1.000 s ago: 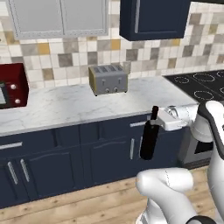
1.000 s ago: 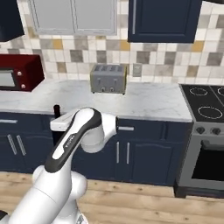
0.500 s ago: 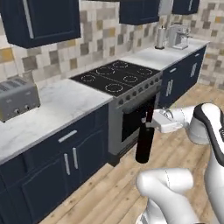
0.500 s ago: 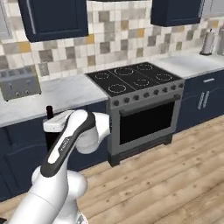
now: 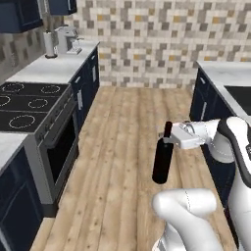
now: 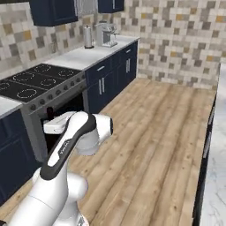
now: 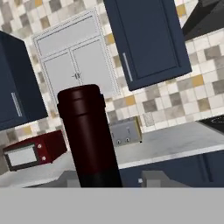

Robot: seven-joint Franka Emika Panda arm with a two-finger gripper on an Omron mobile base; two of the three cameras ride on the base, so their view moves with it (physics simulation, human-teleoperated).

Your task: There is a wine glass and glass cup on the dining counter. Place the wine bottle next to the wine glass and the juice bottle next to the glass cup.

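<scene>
My gripper (image 5: 169, 138) is shut on the neck of the wine bottle (image 5: 162, 164), a tall near-black bottle that hangs upright above the wooden floor, in front of my base. In the hand view its dark red cap and neck (image 7: 89, 140) rise between my fingertips (image 7: 153, 178). A white marble top on a navy base, the dining counter (image 6: 216, 176), runs along the right edge of the right base view and appears in the left base view (image 5: 223, 73). The wine glass, the glass cup and the juice bottle are out of view.
A black stove (image 5: 24, 108) (image 6: 35, 81) stands on the left, with a wall counter beyond it carrying a coffee machine (image 5: 68, 40) (image 6: 105, 33). Open wooden floor (image 5: 127, 127) runs ahead to a tiled wall. The hand view looks back at a toaster (image 7: 126, 131) and a red microwave (image 7: 30, 151).
The whole picture has swung from the toaster counter past the stove to the aisle, so the base has turned. The wine bottle stays in my gripper, in the same place relative to the arm.
</scene>
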